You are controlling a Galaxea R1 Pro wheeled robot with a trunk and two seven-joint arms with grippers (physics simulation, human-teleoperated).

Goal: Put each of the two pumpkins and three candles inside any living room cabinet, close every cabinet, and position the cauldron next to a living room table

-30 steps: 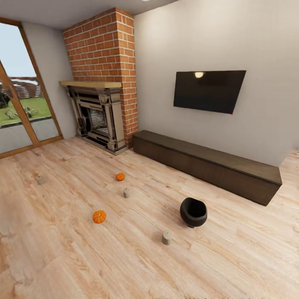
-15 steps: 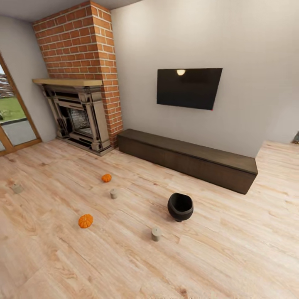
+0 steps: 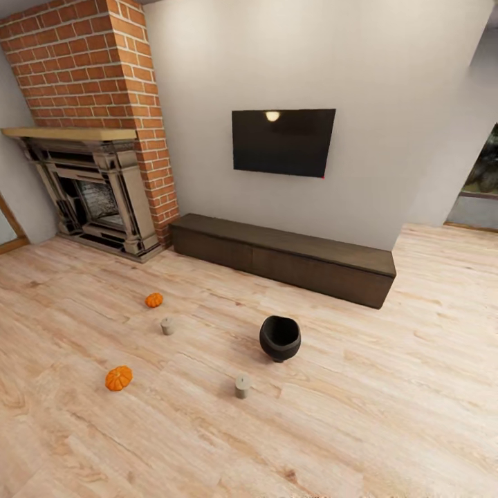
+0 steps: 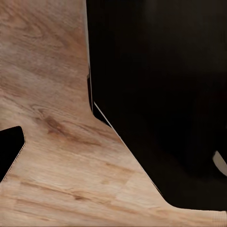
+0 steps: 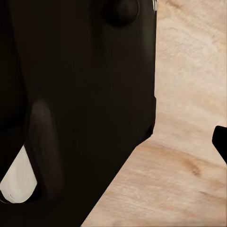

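Note:
Two orange pumpkins lie on the plank floor, one (image 3: 153,299) nearer the fireplace and one (image 3: 118,378) closer to me. A beige candle (image 3: 167,326) stands between them and another candle (image 3: 242,386) stands nearer, right of it. The black cauldron (image 3: 280,337) sits on the floor in front of the long dark-brown cabinet (image 3: 283,259), whose front panels are shut. The table is out of view. My left gripper (image 4: 113,153) hangs beside the robot's dark body over the floor, one fingertip (image 4: 10,146) at the frame's edge. My right gripper (image 5: 113,142) hangs likewise, its fingertip (image 5: 221,142) also at the edge. Both hold nothing.
A brick chimney (image 3: 104,62) with an ornate fireplace (image 3: 90,197) stands left of the cabinet. A black TV (image 3: 282,142) hangs on the wall above it. At the right an opening (image 3: 477,180) leads off past the wall's end.
The camera has swung to the right, so the whole scene has slid left in the picture. The glazed door has mostly left the frame and a candle at the far left has left it. Nothing itself moved.

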